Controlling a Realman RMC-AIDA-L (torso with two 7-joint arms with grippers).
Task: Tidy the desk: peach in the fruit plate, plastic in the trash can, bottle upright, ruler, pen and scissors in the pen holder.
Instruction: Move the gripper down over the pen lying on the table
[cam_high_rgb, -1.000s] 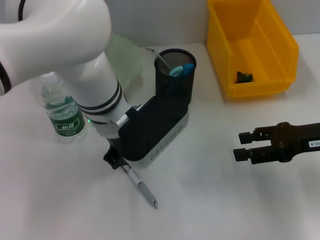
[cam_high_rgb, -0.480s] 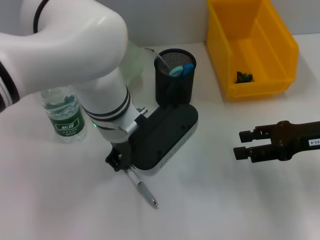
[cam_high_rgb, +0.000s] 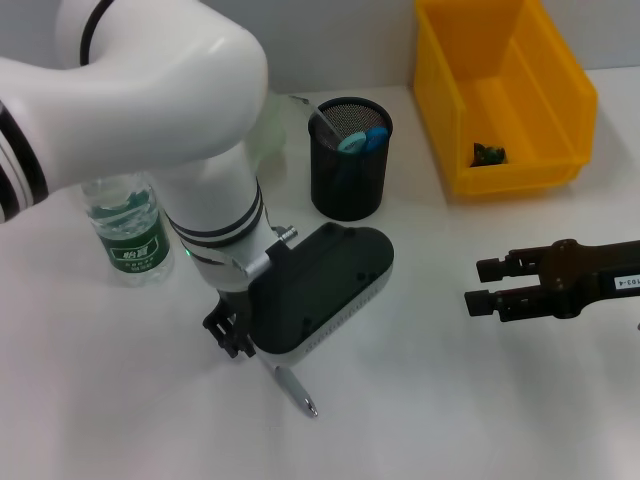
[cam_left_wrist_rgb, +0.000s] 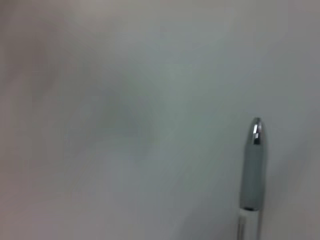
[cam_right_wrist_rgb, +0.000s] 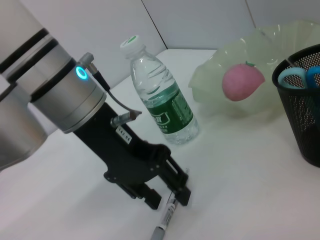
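Note:
A silver-grey pen (cam_high_rgb: 298, 392) lies on the white table, its tip toward me; it also shows in the left wrist view (cam_left_wrist_rgb: 254, 165) and the right wrist view (cam_right_wrist_rgb: 165, 220). My left gripper (cam_high_rgb: 232, 336) is low over the pen's back end, its fingers (cam_right_wrist_rgb: 182, 193) open and straddling it. The black mesh pen holder (cam_high_rgb: 350, 185) holds blue-handled scissors (cam_high_rgb: 362, 140). The water bottle (cam_high_rgb: 126, 228) stands upright. The peach (cam_right_wrist_rgb: 243, 80) lies in the pale green fruit plate (cam_right_wrist_rgb: 280, 37). My right gripper (cam_high_rgb: 482, 286) hovers open and empty at the right.
A yellow bin (cam_high_rgb: 470, 100) stands at the back right with a small dark scrap (cam_high_rgb: 488, 153) inside. My bulky left arm hides most of the fruit plate in the head view. Bare table lies between the pen and the right gripper.
My left arm has shifted toward the near edge and lower, so the gripper now covers more of the pen. The pen and the right gripper have not moved.

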